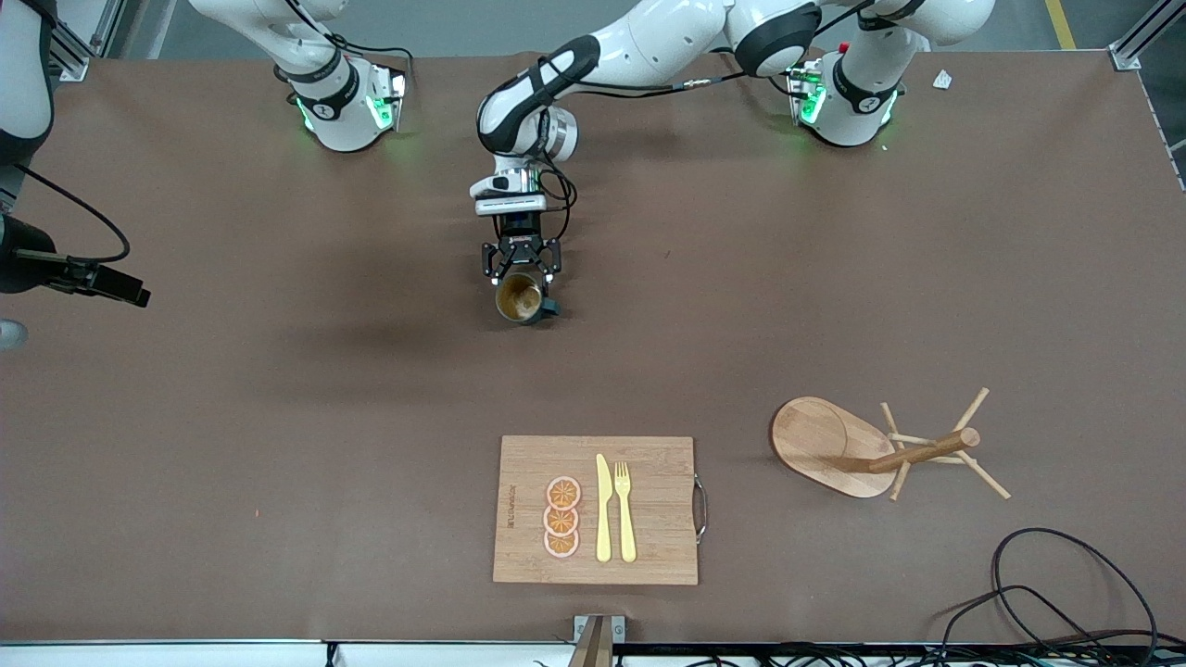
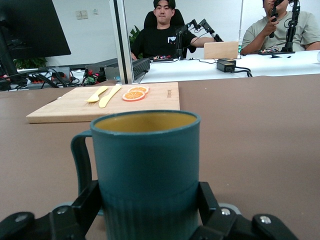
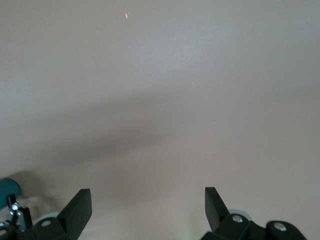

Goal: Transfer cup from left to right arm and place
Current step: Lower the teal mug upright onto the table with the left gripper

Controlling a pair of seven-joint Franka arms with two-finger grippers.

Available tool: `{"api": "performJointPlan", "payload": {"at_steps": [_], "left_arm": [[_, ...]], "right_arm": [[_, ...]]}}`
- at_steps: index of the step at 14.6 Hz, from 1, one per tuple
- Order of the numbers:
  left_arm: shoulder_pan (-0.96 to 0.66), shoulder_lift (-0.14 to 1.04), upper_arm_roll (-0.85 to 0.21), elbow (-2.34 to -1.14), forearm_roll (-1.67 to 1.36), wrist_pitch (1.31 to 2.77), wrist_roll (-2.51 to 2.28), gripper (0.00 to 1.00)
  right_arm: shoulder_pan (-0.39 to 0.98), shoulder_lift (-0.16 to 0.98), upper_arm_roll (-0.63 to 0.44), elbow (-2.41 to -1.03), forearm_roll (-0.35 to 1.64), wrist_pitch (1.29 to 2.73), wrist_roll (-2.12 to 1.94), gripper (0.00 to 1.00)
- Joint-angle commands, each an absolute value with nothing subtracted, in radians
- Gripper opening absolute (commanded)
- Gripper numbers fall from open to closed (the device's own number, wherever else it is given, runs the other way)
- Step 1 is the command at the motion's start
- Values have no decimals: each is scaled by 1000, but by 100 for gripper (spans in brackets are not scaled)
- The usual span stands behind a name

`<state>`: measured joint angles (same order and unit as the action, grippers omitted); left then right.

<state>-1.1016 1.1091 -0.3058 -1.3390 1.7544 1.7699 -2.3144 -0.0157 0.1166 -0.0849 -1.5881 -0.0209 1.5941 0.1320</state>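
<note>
**Left gripper clamps the cup near the middle of the table**

Front view: the left arm reaches from its base at the robots' edge toward the table's middle. Its left gripper (image 1: pixel 521 269) pinches the cup (image 1: pixel 521 298), which is upright with its mustard inside showing, on or just above the brown table (image 1: pixel 278 417); which of the two cannot be told. Near the camera-side edge lies a bamboo cutting board (image 1: pixel 649 537) carrying three orange slices (image 1: pixel 561 518), a yellow knife (image 1: pixel 603 509) and a yellow fork (image 1: pixel 626 514). A wooden mug tree (image 1: pixel 880 449) stands upright toward the left arm's end.

Left wrist view: the gripper's black fingers (image 2: pixel 87 205) press both sides of the teal cup's ribbed lower part, its loop handle (image 2: pixel 80 157) clear of them.

Right wrist view: the right gripper (image 3: pixel 148 207) hangs over bare table, fingers spread wide with nothing between them.
</note>
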Motion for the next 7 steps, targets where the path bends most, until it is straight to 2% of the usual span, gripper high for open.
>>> {"api": "performJointPlan", "payload": {"at_steps": [1, 7], "left_arm": [[-1123, 1109, -304, -1319, 1678, 1756, -2318, 100], [-1100, 976, -363, -1301, 1288, 1773, -2275, 100]], "right_arm": [[9, 121, -84, -1589, -25, 1597, 227, 100], [104, 140, -84, -1640, -25, 1653, 464, 100]]}}
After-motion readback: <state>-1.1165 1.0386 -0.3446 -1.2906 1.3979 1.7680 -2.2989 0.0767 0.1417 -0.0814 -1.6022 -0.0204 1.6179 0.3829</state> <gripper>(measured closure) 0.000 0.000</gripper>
